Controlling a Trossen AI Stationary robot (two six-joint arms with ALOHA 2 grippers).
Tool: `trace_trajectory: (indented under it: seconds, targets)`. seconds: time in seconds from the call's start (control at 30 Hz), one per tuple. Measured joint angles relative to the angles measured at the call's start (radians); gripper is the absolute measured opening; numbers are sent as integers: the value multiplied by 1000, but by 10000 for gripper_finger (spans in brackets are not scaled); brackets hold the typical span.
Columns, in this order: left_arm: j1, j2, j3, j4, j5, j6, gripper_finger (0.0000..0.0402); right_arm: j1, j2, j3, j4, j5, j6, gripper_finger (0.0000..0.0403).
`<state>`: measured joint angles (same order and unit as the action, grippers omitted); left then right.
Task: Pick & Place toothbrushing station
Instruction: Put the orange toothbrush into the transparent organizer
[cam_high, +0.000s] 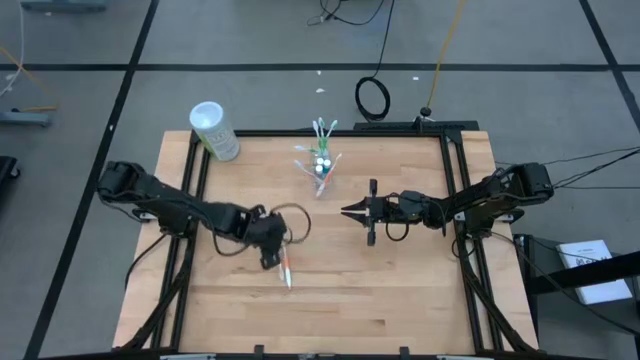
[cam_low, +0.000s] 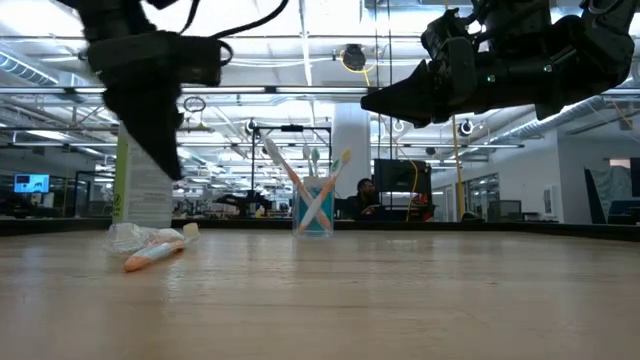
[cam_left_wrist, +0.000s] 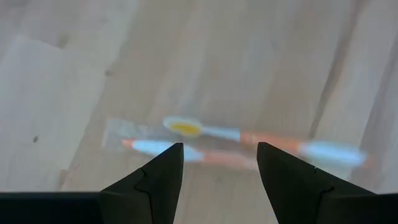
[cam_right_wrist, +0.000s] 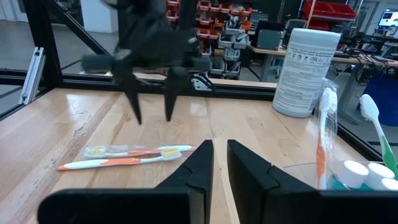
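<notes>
A: Left gripper (cam_high: 274, 262), position?
B: Hung over the table (cam_high: 400, 290) at about eight o'clock from centre, just above two toothbrushes (cam_high: 286, 270) with orange accents. Fingers (cam_left_wrist: 155, 180) stood apart with nothing between them; the brushes lay flat on the wood under the gap, one in a clear wrapper (cam_low: 135, 238).

A: And the right gripper (cam_high: 347, 211)?
B: Near table centre, slightly toward three o'clock, lifted clear of the surface. Fingers nearly together, a narrow slit between them, holding nothing. Tips pointed toward nine o'clock, at the left arm.

A: The cup?
B: Clear plastic cup (cam_high: 322, 170) stood upright at twelve o'clock from centre, near the far edge. Several toothbrushes (cam_low: 300, 190) leaned in it, green and orange accents, with blue toothpaste tubes (cam_right_wrist: 354, 174) inside.

A: Anything else noted?
B: White canister (cam_high: 215, 130) with green print, eleven o'clock corner, well apart from the cup.
</notes>
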<state>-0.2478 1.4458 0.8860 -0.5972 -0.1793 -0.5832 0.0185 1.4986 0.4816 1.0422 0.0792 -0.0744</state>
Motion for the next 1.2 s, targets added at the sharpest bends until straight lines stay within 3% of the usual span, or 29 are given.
trace_trajectory:
  seconds: [0.27,0.57,0.9,1.2]
  targets:
    - [-69,151,-1,-44,-113,101,209,0,0,0,0,-1,-1,41]
    - [-58,257,3,-1,-23,69,209,0,0,0,0,-1,2,41]
    - [-50,248,-1,259,-16,119,209,0,0,0,1,-1,2,41]
    - [15,247,-1,443,-35,317,209,0,0,0,4,-1,3,41]
